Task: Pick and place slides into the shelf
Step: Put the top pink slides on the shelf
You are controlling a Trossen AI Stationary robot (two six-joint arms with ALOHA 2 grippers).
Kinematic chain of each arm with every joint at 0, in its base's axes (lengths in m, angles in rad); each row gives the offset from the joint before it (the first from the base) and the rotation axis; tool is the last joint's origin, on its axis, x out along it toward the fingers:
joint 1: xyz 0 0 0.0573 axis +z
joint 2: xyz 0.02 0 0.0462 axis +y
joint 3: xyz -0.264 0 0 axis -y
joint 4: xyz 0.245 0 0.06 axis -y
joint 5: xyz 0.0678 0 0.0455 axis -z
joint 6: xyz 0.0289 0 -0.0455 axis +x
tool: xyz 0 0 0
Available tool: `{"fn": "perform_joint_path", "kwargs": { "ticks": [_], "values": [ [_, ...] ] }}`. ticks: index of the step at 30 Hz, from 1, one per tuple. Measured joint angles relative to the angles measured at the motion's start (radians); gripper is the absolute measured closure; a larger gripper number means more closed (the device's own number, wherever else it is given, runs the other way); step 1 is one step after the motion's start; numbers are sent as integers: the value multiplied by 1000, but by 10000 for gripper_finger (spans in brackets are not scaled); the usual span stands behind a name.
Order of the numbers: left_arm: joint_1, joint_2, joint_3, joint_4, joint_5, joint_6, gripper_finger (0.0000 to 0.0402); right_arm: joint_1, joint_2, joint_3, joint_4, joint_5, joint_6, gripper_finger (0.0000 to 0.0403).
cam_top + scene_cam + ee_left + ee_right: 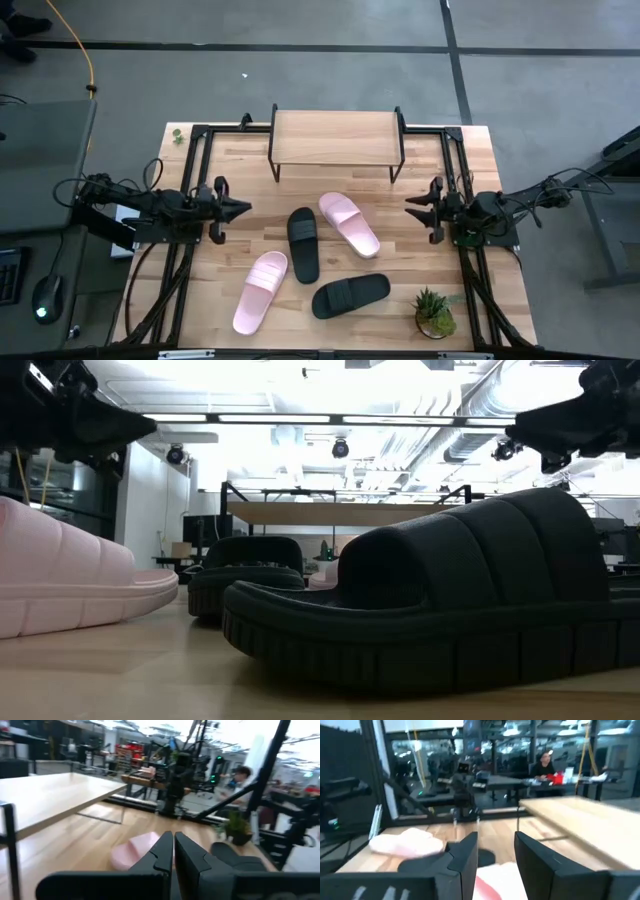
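The shelf (pixel 335 140) stands on its thin black legs at the table's far middle. In front of it, four slides lie sole-down on the tabletop: a pink slide (pixel 350 223), a black slide (pixel 303 243), a second pink slide (pixel 260 291) and a second black slide (pixel 350 295). My left gripper (pixel 243 208) hovers level at the table's left side, shut and empty, pointing at the slides (pixel 137 851). My right gripper (pixel 412 205) hovers level at the right side, open, with nothing between its fingers (pixel 467 855).
A small potted plant (pixel 434 312) stands at the table's near right corner. Black frame rails (pixel 200 150) run along both sides of the table behind the arms. A person (pixel 542 767) sits at a desk in the room beyond.
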Motion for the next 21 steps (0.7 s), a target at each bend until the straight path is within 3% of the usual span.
{"fn": "perform_joint_path", "kwargs": {
  "ticks": [6,11,17,21],
  "values": [
    [0,0,90,-2,16,-105,396,0,1,54,-3,-1,-82,284],
    [0,8,143,-3,6,-53,378,0,64,155,-109,0,-125,284],
    [0,60,199,0,-5,-27,286,0,275,321,-232,19,-137,284],
    [0,95,215,58,-135,1,222,1,478,446,-340,55,-162,283]
  ]
}}
